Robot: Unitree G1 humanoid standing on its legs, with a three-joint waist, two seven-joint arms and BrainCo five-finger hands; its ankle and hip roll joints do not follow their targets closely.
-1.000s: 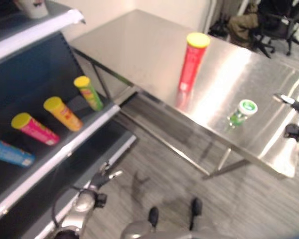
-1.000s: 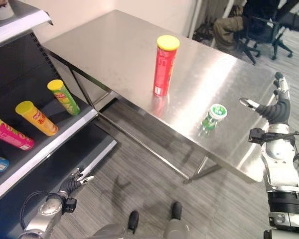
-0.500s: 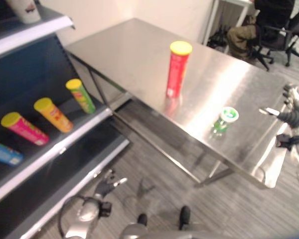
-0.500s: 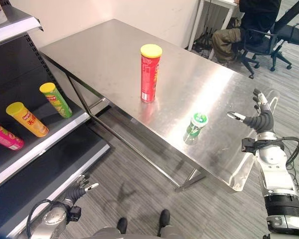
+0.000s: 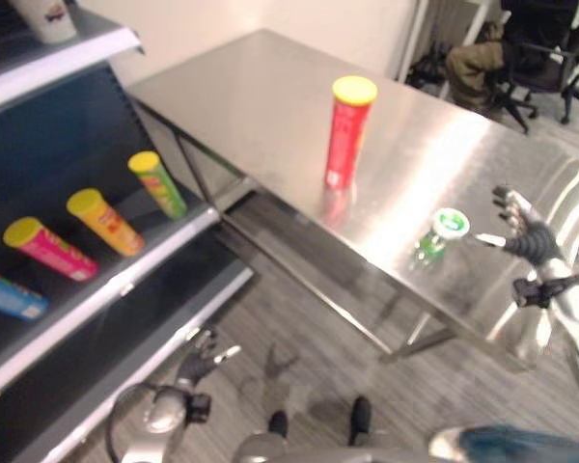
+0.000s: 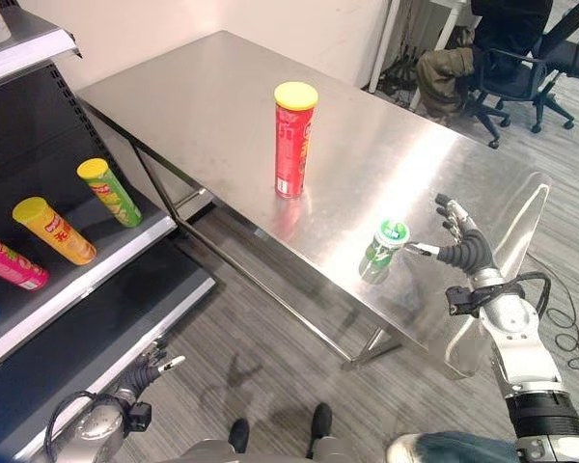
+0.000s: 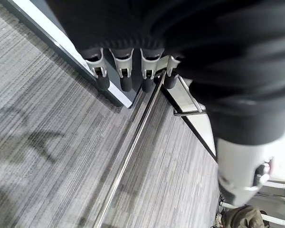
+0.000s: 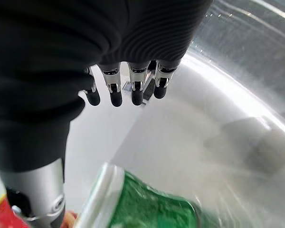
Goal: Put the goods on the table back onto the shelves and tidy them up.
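A steel table (image 6: 222,106) is carrying two goods: a tall red can (image 6: 291,140) with a yellow lid is standing upright toward the middle of the table, and a short green can (image 6: 384,246) with a white-rimmed lid is standing close to the table's near edge. The robot's right hand (image 6: 460,250) is hovering just beside the green can, over the near edge, with fingers spread and relaxed and the thumb pointing at the can's lid, gripping nothing. The left hand (image 6: 147,371) is hanging low over the grey floor (image 6: 270,357) beside the shelf unit (image 6: 106,280), fingers loosely extended and holding nothing. On the shelf's middle board, a green can (image 6: 109,191), an orange can (image 6: 54,230) and a pink can (image 6: 10,262) are standing side by side, yellow lids facing up. A seated person (image 6: 482,39) is occupying an office chair beyond the table's far corner.
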